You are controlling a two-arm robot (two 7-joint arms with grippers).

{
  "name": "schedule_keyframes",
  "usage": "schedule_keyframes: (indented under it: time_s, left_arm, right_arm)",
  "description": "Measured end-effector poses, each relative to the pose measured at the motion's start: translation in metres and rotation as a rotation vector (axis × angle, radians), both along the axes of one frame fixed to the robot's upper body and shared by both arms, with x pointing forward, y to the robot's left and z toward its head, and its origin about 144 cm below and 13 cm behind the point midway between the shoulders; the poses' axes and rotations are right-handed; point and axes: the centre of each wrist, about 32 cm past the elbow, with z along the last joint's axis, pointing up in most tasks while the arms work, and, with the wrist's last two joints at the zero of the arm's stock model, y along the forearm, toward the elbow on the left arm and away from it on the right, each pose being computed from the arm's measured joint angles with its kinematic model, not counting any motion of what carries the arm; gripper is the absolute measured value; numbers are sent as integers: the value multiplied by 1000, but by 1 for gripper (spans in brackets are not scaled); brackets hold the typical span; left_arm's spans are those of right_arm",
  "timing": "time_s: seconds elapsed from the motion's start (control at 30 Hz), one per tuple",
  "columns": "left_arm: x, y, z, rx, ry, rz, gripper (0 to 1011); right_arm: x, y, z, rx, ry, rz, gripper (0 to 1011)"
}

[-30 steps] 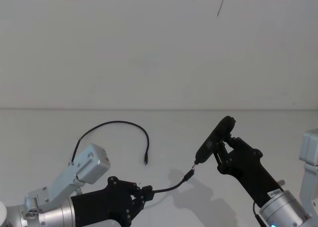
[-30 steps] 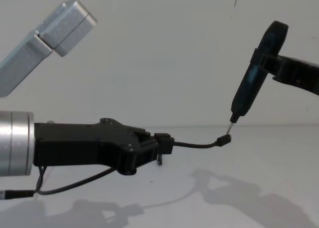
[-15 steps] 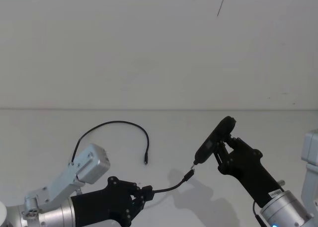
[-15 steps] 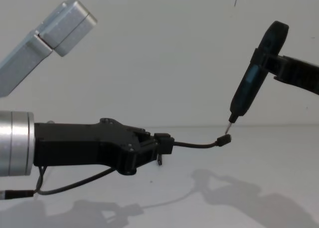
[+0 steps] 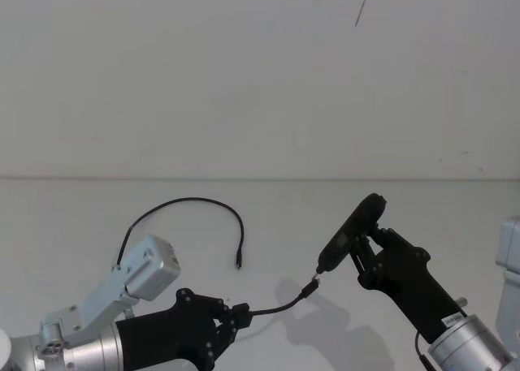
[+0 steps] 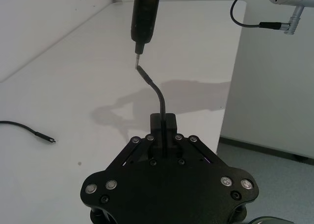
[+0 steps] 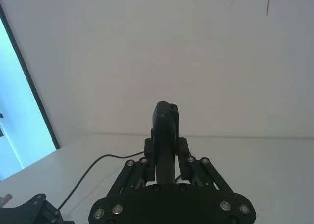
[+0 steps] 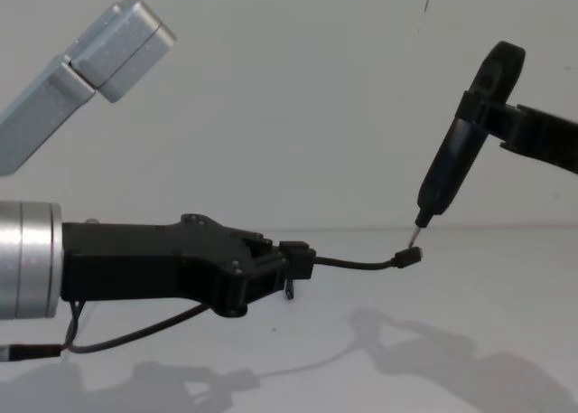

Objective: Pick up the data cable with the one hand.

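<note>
My left black angular gripper point(image 8: 287, 270) pinches the thin black data cable point(image 8: 357, 264) near its plug, my right gripper point(image 5: 367, 245) clamps the slim black pen-like tool point(image 8: 456, 155), and a nudge could knock that plug aside.

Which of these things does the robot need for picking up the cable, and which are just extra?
For the job:
- data cable, gripped in the left hand
- left hand, already full

Extra:
- right hand, already full
- pen tool, gripped in the right hand, tip at the cable's plug
</note>
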Motion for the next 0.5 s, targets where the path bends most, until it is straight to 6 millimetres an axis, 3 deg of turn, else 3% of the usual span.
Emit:
schedule_keyframes:
  time_s: [0.5]
  left_arm:
    - [0,0,0,0,0,0,49]
  right_arm:
    - [-1,-2,-1,-6,8,-5,269]
